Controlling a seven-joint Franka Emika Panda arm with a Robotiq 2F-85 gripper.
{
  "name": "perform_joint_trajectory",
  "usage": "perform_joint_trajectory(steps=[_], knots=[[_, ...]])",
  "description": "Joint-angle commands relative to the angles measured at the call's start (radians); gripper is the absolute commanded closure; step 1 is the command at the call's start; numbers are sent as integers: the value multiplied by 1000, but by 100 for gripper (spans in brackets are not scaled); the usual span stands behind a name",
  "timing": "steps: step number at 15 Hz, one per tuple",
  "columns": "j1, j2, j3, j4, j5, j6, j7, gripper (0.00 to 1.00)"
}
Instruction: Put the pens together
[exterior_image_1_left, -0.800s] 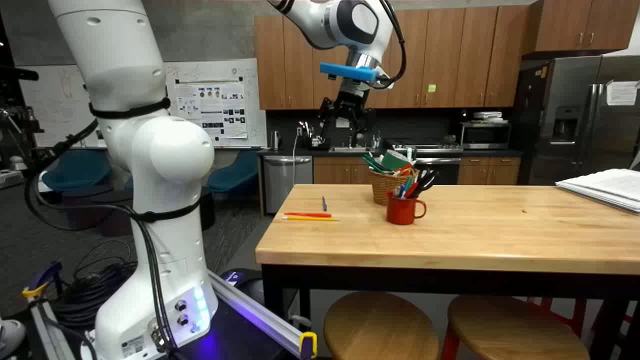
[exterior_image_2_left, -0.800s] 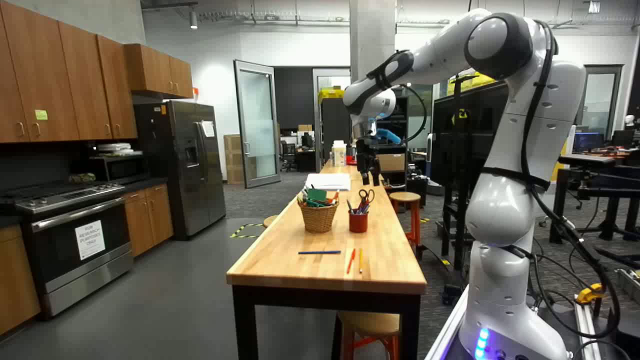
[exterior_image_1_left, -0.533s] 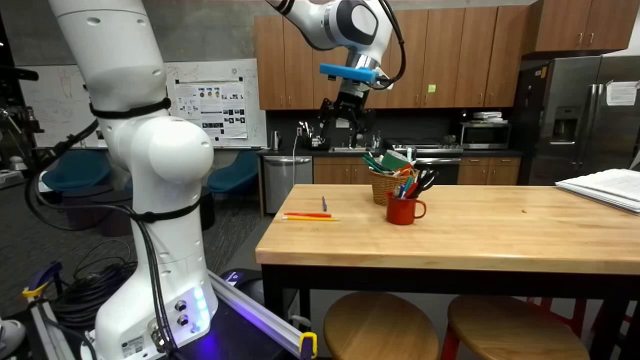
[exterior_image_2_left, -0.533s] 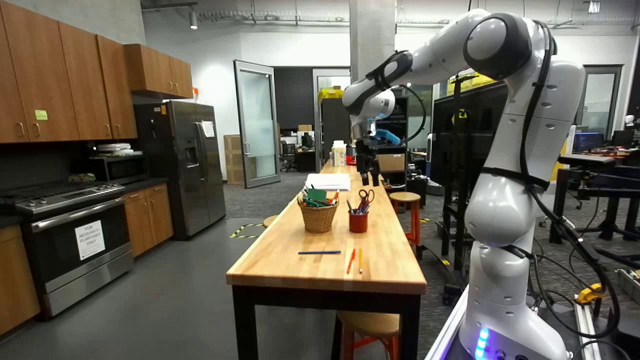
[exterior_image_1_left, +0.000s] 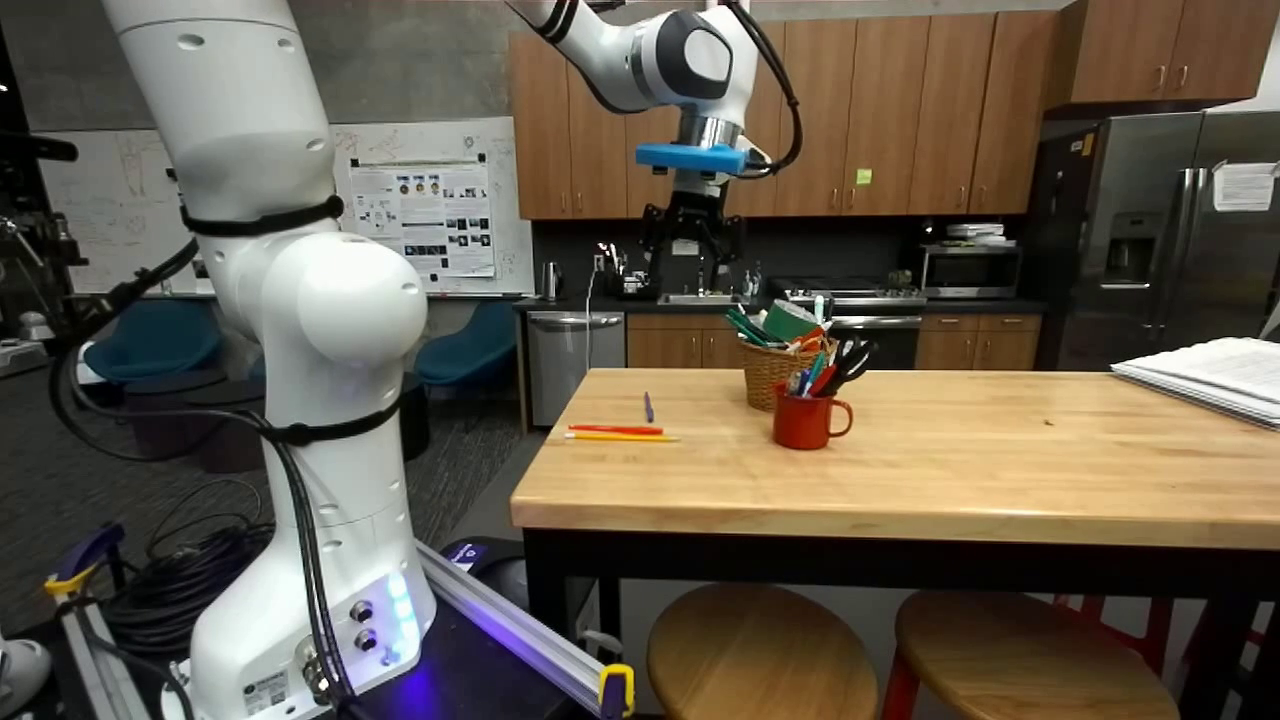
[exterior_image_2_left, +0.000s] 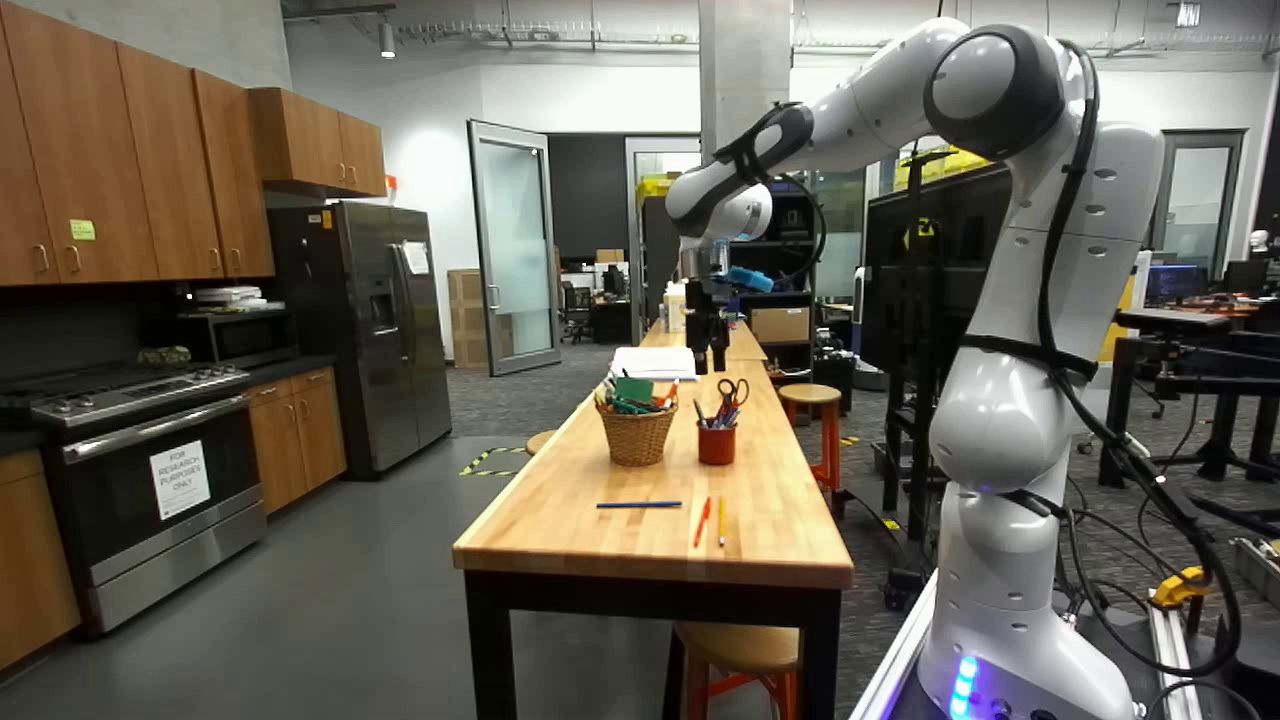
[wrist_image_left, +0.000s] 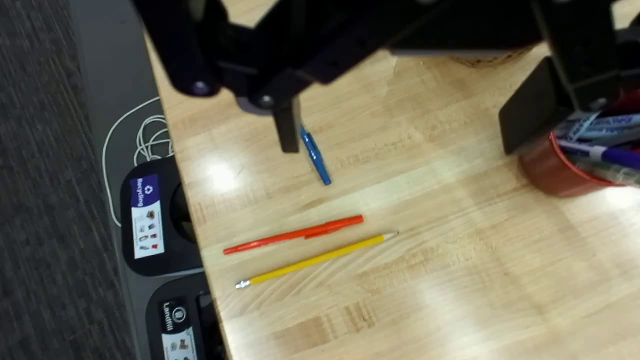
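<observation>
In an exterior view, the gripper (exterior_image_1_left: 685, 272) is hanging high over the tabletop (exterior_image_1_left: 950, 450), pointing down, presumably suiting a top-down pick. The blue pen (exterior_image_1_left: 649, 408), red pen (exterior_image_1_left: 615, 430) and yellow pencil (exterior_image_1_left: 622, 438) are lying loose near the tabletop's end; the yellow pencil is probably counting as a pen here. The red mug (exterior_image_1_left: 803, 425) and wicker basket (exterior_image_1_left: 763, 378) are standing to one side, likely leaving the loose ones working room.

In an exterior view, the blue pen (exterior_image_2_left: 638, 504) is lying crosswise to the other two; the red pen and yellow pencil are running nearly parallel, just beside each other, not touching. So blue is looking like the stray, probably needing a lift and a turn.

Wrist view: fingers (wrist_image_left: 286, 127) are standing wide apart, gripping nothing, likely spreading to straddle a slim barrel. The blue pen is showing right beside one finger, line of sight only; the gripper is hovering well above. Can't tell if its end is hiding behind the finger. The high pose is probably keeping all three in sight and clearing the red mug.
</observation>
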Motion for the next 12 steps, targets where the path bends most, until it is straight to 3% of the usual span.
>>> perform_joint_trajectory(steps=[1,6,12], knots=[[5,8,35,-28,-2,140,-35,0],[34,24,88,-81,-13,331,-73,0],[70,52,135,-133,-19,462,-105,0]])
